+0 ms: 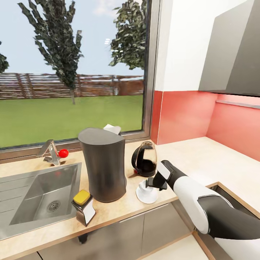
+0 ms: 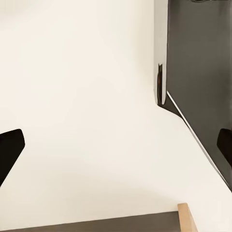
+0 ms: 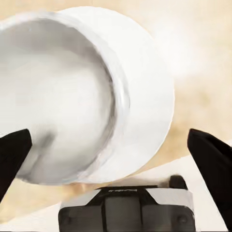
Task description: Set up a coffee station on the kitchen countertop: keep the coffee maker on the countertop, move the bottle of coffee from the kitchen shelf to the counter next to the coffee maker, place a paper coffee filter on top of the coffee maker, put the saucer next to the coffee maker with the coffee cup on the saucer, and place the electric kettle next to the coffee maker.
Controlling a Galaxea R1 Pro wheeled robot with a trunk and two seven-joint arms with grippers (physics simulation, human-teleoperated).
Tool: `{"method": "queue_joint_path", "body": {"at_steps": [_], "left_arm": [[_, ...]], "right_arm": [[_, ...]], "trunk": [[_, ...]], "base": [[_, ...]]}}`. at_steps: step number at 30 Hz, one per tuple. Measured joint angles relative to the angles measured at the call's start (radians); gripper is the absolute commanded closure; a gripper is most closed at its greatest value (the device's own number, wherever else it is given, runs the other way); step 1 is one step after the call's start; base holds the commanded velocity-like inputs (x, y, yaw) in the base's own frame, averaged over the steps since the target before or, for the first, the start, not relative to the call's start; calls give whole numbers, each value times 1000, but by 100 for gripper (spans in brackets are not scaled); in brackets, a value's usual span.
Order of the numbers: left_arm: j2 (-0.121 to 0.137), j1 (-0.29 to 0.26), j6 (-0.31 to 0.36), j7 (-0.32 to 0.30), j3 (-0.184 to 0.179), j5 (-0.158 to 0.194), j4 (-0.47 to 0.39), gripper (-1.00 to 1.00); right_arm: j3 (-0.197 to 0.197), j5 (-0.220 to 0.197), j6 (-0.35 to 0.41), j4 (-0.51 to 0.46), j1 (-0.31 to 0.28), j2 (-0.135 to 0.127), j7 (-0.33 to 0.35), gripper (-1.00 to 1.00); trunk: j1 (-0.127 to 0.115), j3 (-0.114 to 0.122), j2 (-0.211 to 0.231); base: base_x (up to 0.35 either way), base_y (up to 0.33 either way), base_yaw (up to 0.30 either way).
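Along the front edge of the kitchen countertop (image 1: 187, 151), the saucer (image 1: 144, 196) lies close to the lip, with the coffee cup (image 1: 147, 187) standing on it. The right gripper (image 1: 156, 182) hangs just over the cup, its white and grey arm reaching in from the corner side. From the right wrist view the fingers (image 3: 212, 164) are spread wide, one on either side, gripping nothing; below them the cup (image 3: 53, 101) shows as a plain white bowl with a thick rim, and the saucer (image 3: 154, 111) as a smooth flat white disc ringing it.

Just behind the cup stands the electric kettle (image 1: 145, 159), rounded smoky glass with a black handle and base, tilted a little. Beside it rises the coffee maker (image 1: 103, 164), a tall dark grey body, with the paper coffee filter (image 1: 112, 129) showing white at its top rear edge. The bottle of coffee (image 1: 83, 206), dark with a yellow lid and white label, leans near the front edge between the machine and the steel sink (image 1: 39, 198). A tap (image 1: 50, 151) with a red knob (image 1: 63, 153) sits under the window (image 1: 72, 68).

Open surface stretches from the kettle toward the red back wall (image 1: 187, 115) and round the corner under a grey wall cabinet (image 1: 234, 54).

The left gripper (image 2: 116, 145) has its dark fingers (image 2: 9, 150) spread apart over a pale floor, next to a dark cabinet front (image 2: 203, 72).
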Motion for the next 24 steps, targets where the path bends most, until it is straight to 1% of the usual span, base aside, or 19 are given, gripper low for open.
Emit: {"method": "queue_joint_path", "body": {"at_steps": [19, 21, 23, 24], "left_arm": [[0, 0, 0, 0, 0, 0, 0, -100], [0, 0, 0, 0, 0, 0, 0, -100], [-1, 0, -1, 0, 0, 0, -1, -100], [-1, 0, -1, 0, 0, 0, -1, -100]], "right_arm": [[-1, -3, -1, -14, 0, 4, 0, -100], [-2, -3, -1, -39, 0, 4, -1, -100], [-3, -3, 0, -112, 0, 5, -4, -100], [-4, -3, 1, -121, 0, 5, -5, -100]], "trunk": [[0, 0, 0], [0, 0, 0], [0, 0, 0], [0, 0, 0]], "base": [[0, 0, 0], [0, 0, 0], [0, 0, 0], [0, 0, 0]]}}
